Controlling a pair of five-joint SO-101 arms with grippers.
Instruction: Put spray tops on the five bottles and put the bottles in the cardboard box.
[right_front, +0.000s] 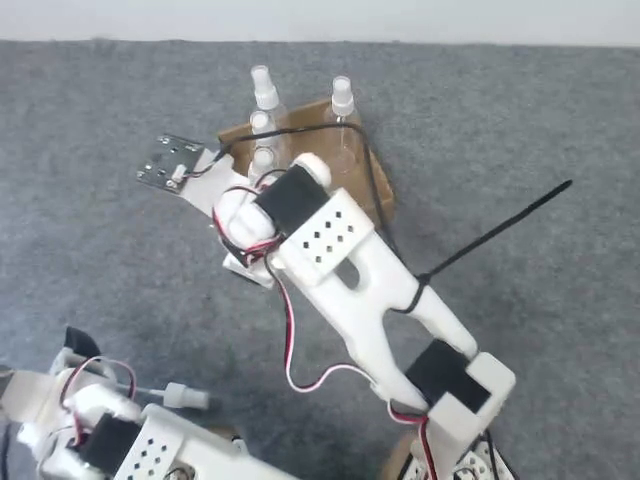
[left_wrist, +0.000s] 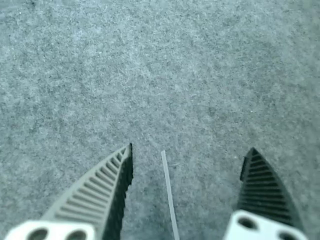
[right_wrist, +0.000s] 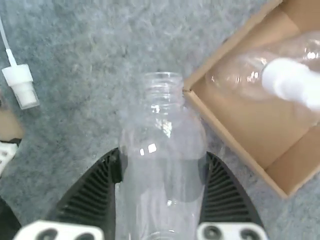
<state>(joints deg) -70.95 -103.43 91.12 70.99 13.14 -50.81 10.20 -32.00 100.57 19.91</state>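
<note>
Right wrist view puts your open-necked bottle squarely between the right fingers. They are closed in on it, one pressed against each side of its clear body. The bottle's bare neck sits just beside a corner of the cardboard box, outside its wall. Inside the box you can see a capped bottle with its white spray head on. From the high view, several such bottles stand upright in the box, under the far end of the right arm.

Off to the other side of the held bottle, well apart from it, you have a loose spray top lying on the grey tabletop.

Left wrist view shows the left fingers spread wide and holding nothing. The spray top's thin tube runs up the gap between them, roughly midway, touching neither as far as you can see. In the high view that spray top lies just beside the left arm, near the lower left corner and well apart from the box.
</note>
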